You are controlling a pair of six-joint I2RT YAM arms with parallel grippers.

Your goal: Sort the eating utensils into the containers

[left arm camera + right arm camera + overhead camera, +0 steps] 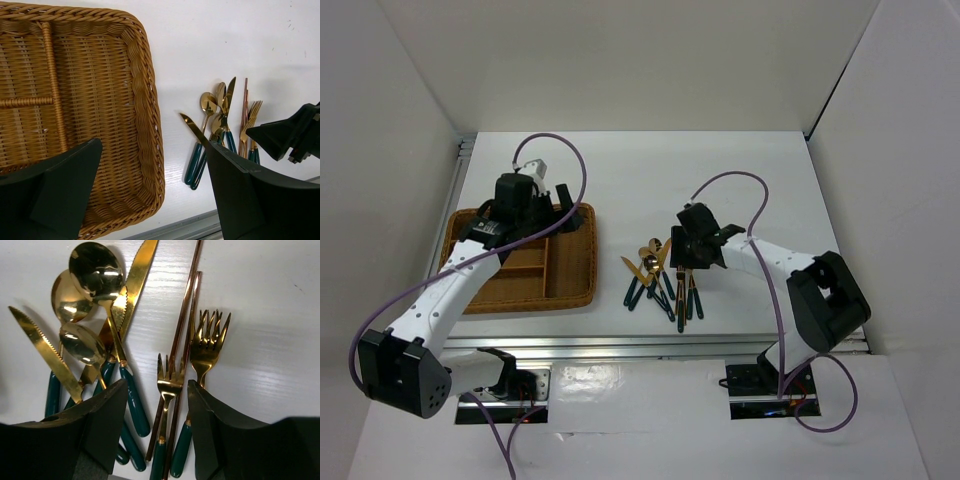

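Straddling two forks [169, 384] and chopsticks [187, 295], right gripper [157, 392] stands parted.

No text, label, brand or number could be read anywhere: not on the brown woven wicker tray [588, 262], the gold utensils with dark teal handles [661, 281], or the white table [650, 180].
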